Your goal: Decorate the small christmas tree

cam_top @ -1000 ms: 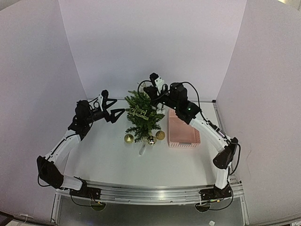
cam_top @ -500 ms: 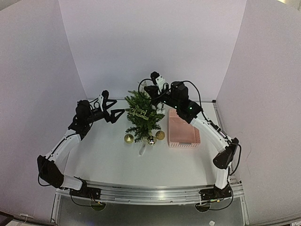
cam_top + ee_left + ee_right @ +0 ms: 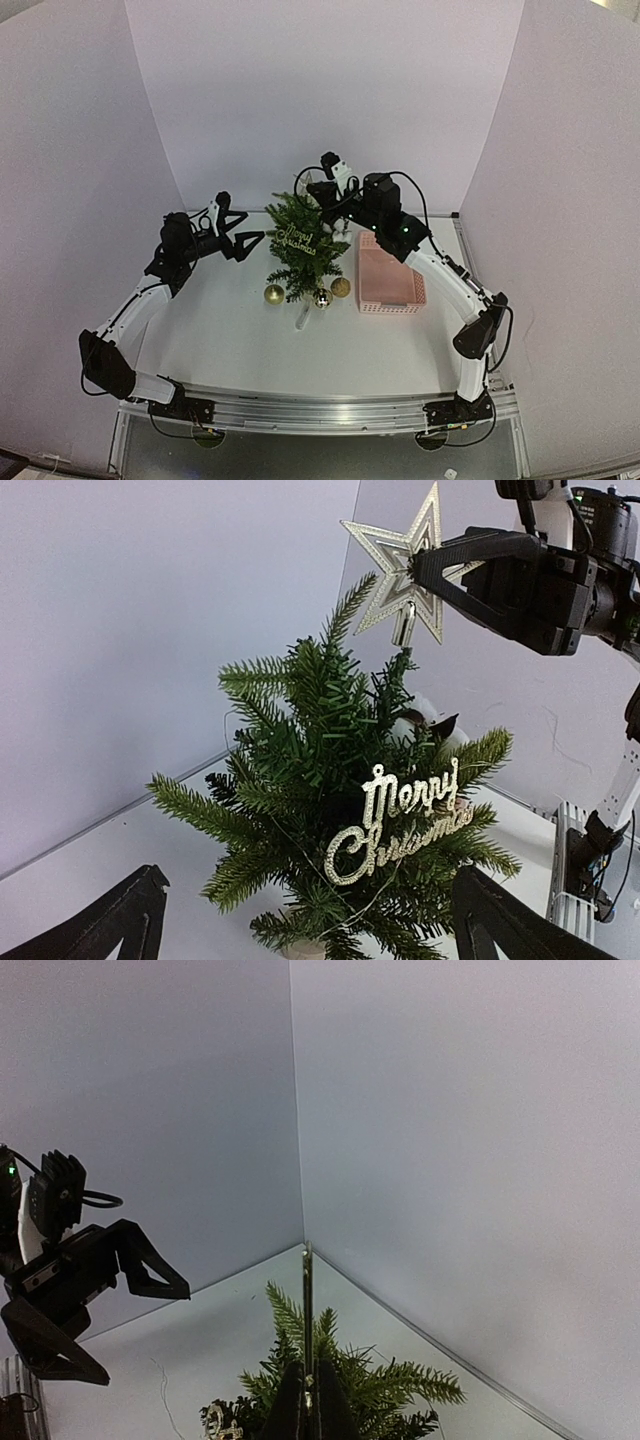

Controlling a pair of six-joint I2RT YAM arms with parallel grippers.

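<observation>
Nearest to the arm bases is the white tabletop [image 3: 220,340]. On it, in a row before the tree, lie a gold ball [image 3: 273,294], a darker shiny ball [image 3: 322,298] and a second gold ball [image 3: 341,287]. A small pale object [image 3: 302,318] in front of them is too small to name. A pink basket [image 3: 388,275] lies just to the right of the balls. The left arm rises from its base, bends at the elbow near the left wall and reaches to the right. The left end effector [image 3: 250,228] hangs beside the small christmas tree [image 3: 303,255], apart from it, with its two fingers spread wide and nothing between them. In the left wrist view only the finger tips show, at the bottom corners. The tree stands upright in the middle of the tabletop, behind the balls, and its pale pot [image 3: 300,948] is almost all covered by branches. A gold "Merry Christmas" sign [image 3: 400,820] hangs on its front. The right arm goes from its elbow up over the basket, and the right end effector [image 3: 428,565] is closed on one point of a gold star [image 3: 395,565], held just above the tree top. Whether the star's stem touches the top branch I cannot tell. In the right wrist view the star appears only edge-on, as a thin line. A white thing [image 3: 425,720] among the branches is not clear enough to name.
</observation>
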